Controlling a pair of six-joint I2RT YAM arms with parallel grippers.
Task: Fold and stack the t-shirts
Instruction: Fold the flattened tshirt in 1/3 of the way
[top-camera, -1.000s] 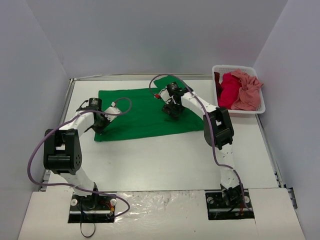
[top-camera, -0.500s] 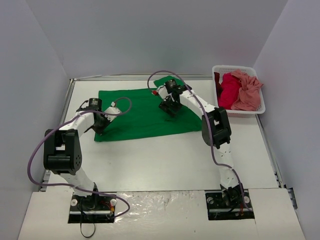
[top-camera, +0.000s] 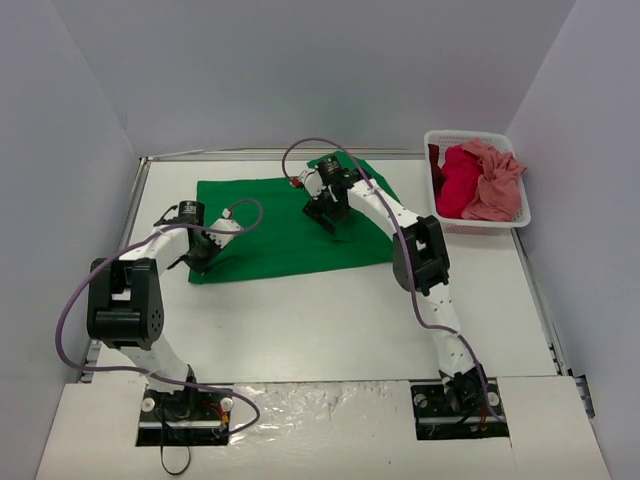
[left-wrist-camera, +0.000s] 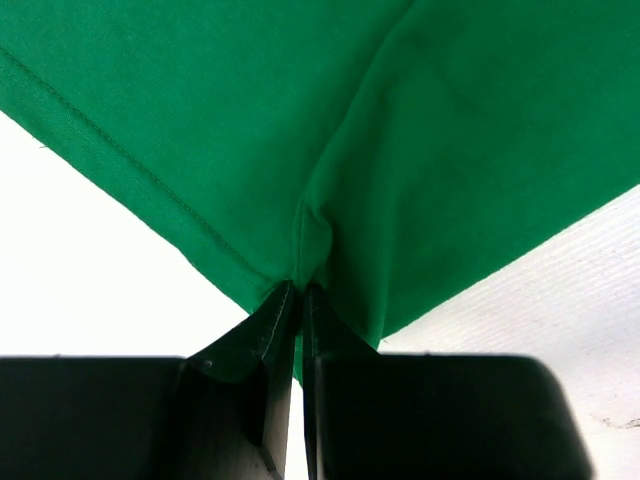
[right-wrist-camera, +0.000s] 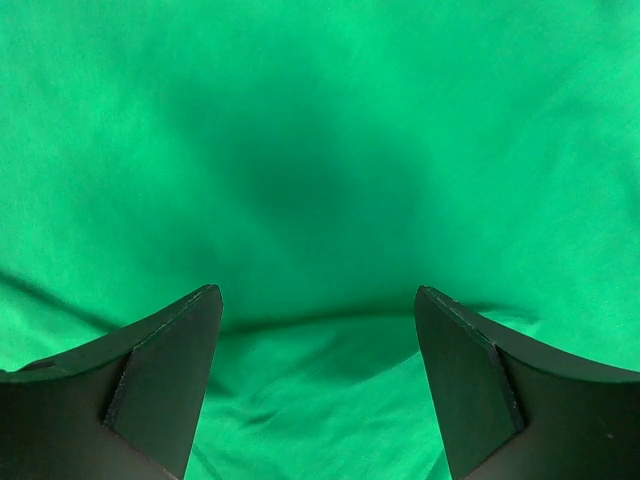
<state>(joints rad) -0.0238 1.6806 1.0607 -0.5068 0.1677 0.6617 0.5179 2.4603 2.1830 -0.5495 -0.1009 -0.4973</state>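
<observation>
- Green was the only colour laid out: the green t-shirt (top-camera: 285, 225) lay spread nearly flat on the white table (top-camera: 330, 320), in the upper centre of the top view, already folded in half lengthwise.
- The left gripper (left-wrist-camera: 297, 292) was clenched on that shirt's lower-left corner, and the cloth puckered where the fingers pinched it.
- The right gripper (right-wrist-camera: 318, 300) hung over the shirt's upper middle with its jaws wide apart, grasping nothing. Whether its tips touched the cloth could not be told.
- The crimson t-shirt (top-camera: 458, 180) and the salmon pink t-shirt (top-camera: 497, 180) sat bunched together in the white basket (top-camera: 470, 135) at the upper right, both unfolded.
- No stack existed anywhere on the table.
- By my reading the task had barely begun: the green shirt's remaining folds, both other shirts and all the stacking were left to do.
</observation>
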